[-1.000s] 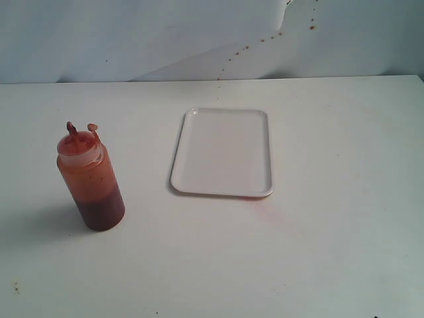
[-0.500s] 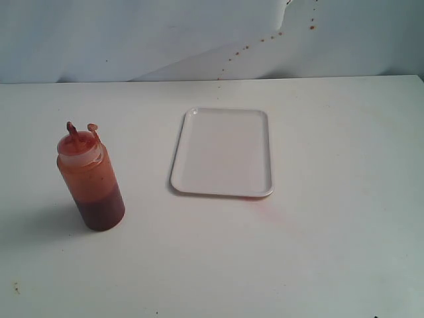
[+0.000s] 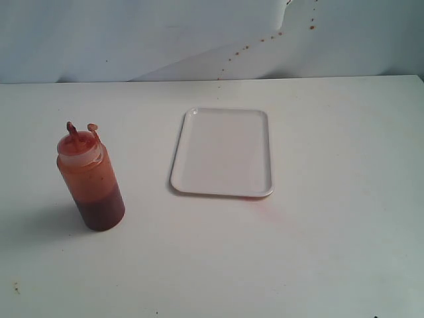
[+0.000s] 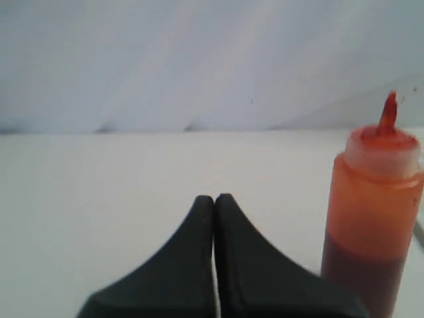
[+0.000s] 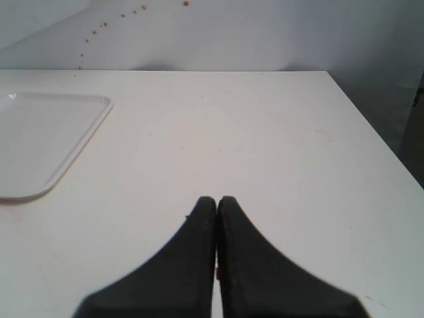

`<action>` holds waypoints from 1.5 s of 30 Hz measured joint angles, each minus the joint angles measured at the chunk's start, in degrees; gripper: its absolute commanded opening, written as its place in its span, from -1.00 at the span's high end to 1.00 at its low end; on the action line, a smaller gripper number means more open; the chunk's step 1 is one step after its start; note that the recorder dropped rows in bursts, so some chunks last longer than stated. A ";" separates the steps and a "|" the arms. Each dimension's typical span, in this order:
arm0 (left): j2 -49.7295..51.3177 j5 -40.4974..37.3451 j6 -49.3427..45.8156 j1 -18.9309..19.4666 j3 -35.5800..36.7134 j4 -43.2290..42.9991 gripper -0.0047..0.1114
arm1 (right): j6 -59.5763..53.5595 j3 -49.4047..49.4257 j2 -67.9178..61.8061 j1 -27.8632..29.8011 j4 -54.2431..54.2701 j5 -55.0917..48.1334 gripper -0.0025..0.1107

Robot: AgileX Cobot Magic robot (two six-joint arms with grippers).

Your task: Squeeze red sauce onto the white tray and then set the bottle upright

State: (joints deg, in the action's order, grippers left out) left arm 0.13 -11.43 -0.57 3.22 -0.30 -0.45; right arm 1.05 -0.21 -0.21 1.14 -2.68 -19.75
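The bottle (image 3: 91, 179) stands upright on the left of the white table, translucent, with red-brown sauce inside and a smeared nozzle with its small cap beside it. In the left wrist view the bottle (image 4: 372, 205) rises a little off to one side of my left gripper (image 4: 214, 197), whose black jaws are shut with nothing between them. The white tray (image 3: 222, 152) lies flat near the table's middle and looks bare; its corner (image 5: 40, 139) shows in the right wrist view. My right gripper (image 5: 217, 199) is shut and holds nothing. Neither gripper shows in the exterior view.
A pale backdrop (image 3: 199, 33) with small brown-red specks (image 3: 265, 38) rises behind the table. A faint reddish smear (image 3: 262, 201) marks the table at the tray's near edge. The table's right edge (image 5: 371, 126) shows in the right wrist view.
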 measured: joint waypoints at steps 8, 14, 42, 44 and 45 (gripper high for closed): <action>0.00 16.56 0.00 0.00 0.00 -0.21 0.92 | 0.00 0.00 0.00 0.00 0.00 0.00 0.96; 0.00 34.24 2.87 0.00 0.00 -0.37 0.92 | 0.00 0.00 0.00 0.00 0.00 0.00 0.96; 70.24 65.09 7.18 0.00 -9.02 -28.81 0.92 | 0.00 0.00 0.00 0.00 0.00 0.00 0.96; 71.24 65.22 6.62 0.00 -9.02 -32.28 0.92 | 0.00 0.00 0.00 0.00 0.00 0.00 0.96; 71.74 65.22 6.63 0.00 -9.02 -33.76 0.92 | 0.00 0.00 0.00 0.00 0.00 0.00 0.96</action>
State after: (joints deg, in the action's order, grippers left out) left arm 71.88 53.80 6.06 3.22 -9.33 -34.20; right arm 1.05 -0.21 -0.21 1.14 -2.68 -19.75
